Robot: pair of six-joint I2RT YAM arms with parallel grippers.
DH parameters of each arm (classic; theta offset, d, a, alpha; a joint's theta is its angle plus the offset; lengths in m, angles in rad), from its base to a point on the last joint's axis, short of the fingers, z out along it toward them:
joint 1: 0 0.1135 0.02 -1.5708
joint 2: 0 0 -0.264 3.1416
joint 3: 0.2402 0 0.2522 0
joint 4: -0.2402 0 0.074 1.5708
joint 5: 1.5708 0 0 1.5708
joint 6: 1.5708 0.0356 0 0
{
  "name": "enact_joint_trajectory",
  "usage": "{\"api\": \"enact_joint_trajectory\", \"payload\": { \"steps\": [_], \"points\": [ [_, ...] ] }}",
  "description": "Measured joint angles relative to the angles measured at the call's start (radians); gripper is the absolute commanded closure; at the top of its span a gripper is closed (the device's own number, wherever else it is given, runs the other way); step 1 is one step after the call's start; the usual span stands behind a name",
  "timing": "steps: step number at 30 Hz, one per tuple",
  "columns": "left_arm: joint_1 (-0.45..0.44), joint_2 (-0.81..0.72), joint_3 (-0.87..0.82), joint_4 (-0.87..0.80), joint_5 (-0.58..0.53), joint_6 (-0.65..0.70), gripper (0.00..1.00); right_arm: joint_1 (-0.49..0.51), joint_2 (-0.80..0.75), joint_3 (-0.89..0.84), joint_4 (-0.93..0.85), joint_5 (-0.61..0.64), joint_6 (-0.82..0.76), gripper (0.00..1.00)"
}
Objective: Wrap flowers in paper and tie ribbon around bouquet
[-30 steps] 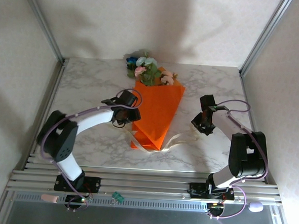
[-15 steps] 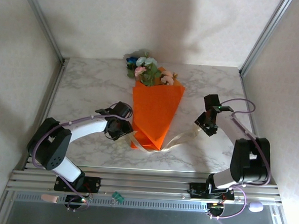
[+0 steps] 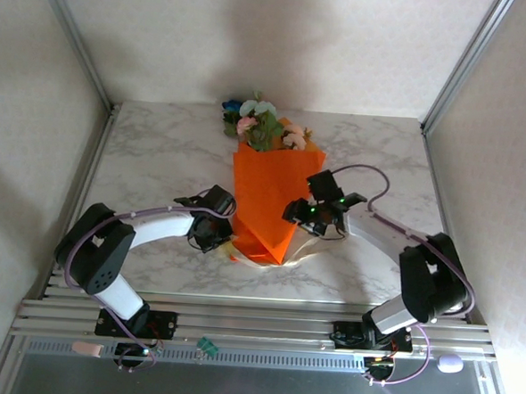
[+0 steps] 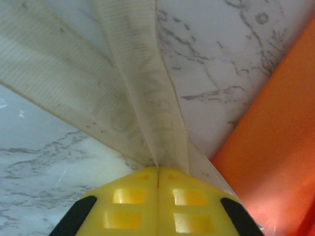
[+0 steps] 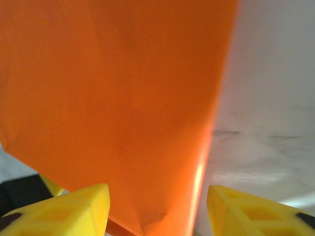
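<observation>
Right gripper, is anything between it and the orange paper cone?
Nothing visible stands between them. The right gripper is open, and the orange paper cone lies directly ahead, one edge below its jaws.

Orange paper bouquet [image 3: 277,193] lying on a marble tabletop [image 3: 158,155], flowers [image 3: 257,121] at its far end. The left pincer [image 3: 223,237] is beside its narrow near end, the right pincer [image 3: 298,214] at its right edge, cream ribbon [image 3: 306,247] underneath.

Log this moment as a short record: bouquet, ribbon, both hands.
bouquet: orange cone lying on the table, blooms at the far end
ribbon: loose by the cone's narrow end, not yet knotted
left hand: shut, pinching the ribbon
right hand: open, fingers above the cone's right edge
</observation>
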State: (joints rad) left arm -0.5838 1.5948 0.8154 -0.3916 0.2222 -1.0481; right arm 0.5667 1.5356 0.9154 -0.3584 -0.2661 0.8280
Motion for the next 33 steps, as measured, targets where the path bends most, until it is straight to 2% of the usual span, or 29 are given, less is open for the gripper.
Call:
{"api": "enact_joint_trajectory", "payload": {
  "steps": [6, 15, 24, 33],
  "points": [
    [-0.008, -0.037, -0.037, -0.006, 0.007, 0.008, 1.00, 0.045, 0.090, -0.055, 0.093, -0.123, 0.047, 0.50],
    [-0.039, -0.096, -0.069, -0.105, 0.010, 0.045, 1.00, 0.056, 0.035, -0.124, 0.077, -0.148, 0.053, 0.44],
    [-0.039, -0.121, -0.100, -0.106, 0.010, 0.039, 1.00, 0.093, 0.081, -0.169, 0.239, -0.167, 0.135, 0.58],
    [-0.039, -0.119, -0.104, -0.098, 0.011, 0.030, 1.00, 0.096, 0.055, -0.245, 0.370, -0.175, 0.212, 0.51]
  ]
}}
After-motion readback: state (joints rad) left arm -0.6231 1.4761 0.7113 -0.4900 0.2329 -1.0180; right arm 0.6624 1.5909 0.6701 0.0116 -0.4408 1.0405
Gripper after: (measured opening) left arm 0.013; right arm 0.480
